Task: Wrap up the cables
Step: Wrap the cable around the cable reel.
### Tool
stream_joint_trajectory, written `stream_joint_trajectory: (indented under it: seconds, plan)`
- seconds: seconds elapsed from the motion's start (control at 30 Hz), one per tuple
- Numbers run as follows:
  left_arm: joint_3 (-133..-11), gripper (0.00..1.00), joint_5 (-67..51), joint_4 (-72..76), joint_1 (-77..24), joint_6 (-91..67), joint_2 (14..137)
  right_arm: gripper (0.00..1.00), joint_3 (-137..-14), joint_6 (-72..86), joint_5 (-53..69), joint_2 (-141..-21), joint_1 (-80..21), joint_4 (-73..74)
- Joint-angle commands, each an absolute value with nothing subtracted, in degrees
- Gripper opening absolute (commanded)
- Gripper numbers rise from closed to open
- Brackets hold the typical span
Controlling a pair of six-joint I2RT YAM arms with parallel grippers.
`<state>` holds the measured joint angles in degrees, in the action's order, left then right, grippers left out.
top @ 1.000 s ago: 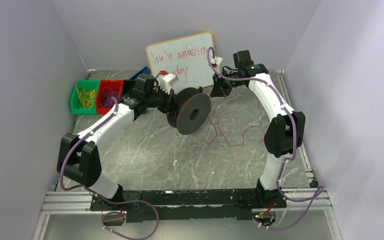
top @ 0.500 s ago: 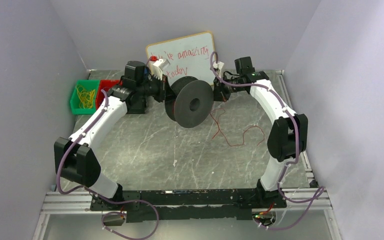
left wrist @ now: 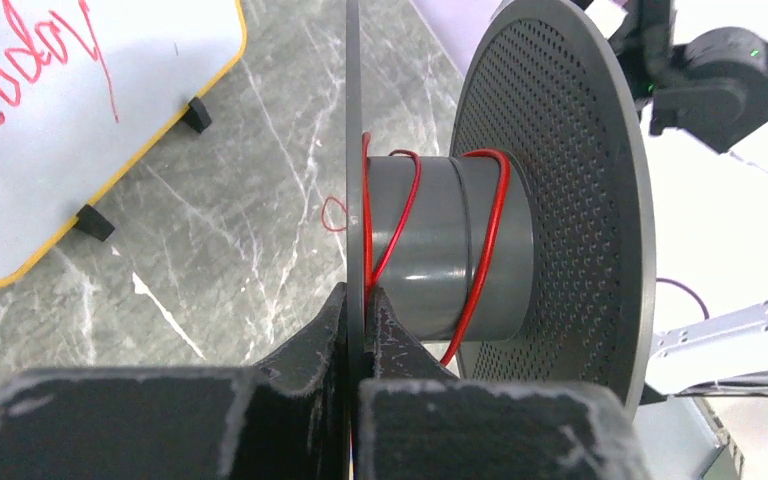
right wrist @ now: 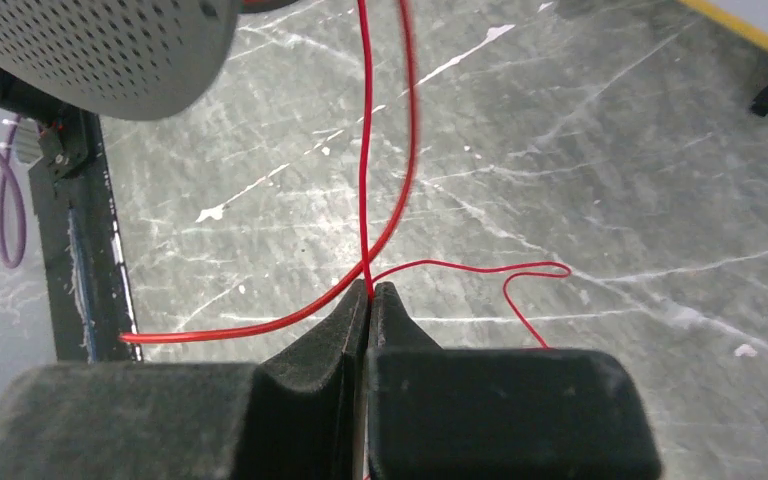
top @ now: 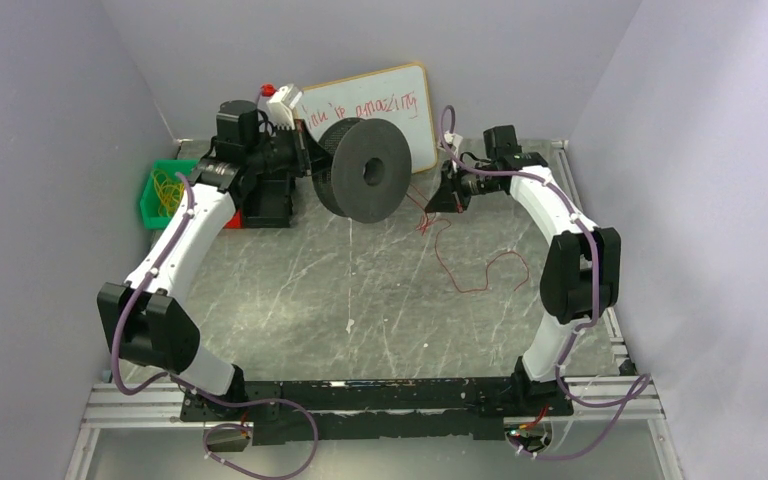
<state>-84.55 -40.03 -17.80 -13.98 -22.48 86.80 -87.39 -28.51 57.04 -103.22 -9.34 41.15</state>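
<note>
A dark grey spool [top: 365,170] is held in the air at the back of the table. My left gripper [left wrist: 358,300] is shut on the thin rim of one spool flange [left wrist: 354,150]. Red cable [left wrist: 490,240] lies in a few turns round the spool's core. My right gripper [right wrist: 368,290] is shut on the thin red cable [right wrist: 363,150] that runs up to the spool. In the top view the right gripper [top: 444,198] is to the right of the spool, and the loose cable [top: 480,275] curls on the table below it.
A whiteboard [top: 400,100] with red writing leans on the back wall behind the spool. A green bin [top: 165,195] with yellow wire loops stands at back left, beside the left arm. Purple walls close in on both sides.
My left arm has lifted the spool up and back to the left. My right gripper has moved only slightly with the cable. The loose cable on the table has shifted.
</note>
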Motion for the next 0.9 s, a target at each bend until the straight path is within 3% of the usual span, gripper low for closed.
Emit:
stream_joint_trajectory:
  seconds: [0.0,0.5,0.87]
  plan:
    - [-87.87,0.03,-41.06,-11.78,-13.98,-26.68,83.42,0.00,-85.62,-29.60,60.94,-100.01,-9.49,40.75]
    - [-89.12,0.03,-39.11,-10.50,-11.69,-33.68,84.20,0.00,-76.01,-28.59,61.70,-94.37,-12.86,31.93]
    - [-85.81,0.03,-31.11,-11.87,-11.69,-32.95,85.51,0.00,-82.28,-26.96,48.83,-91.01,-29.60,33.91]
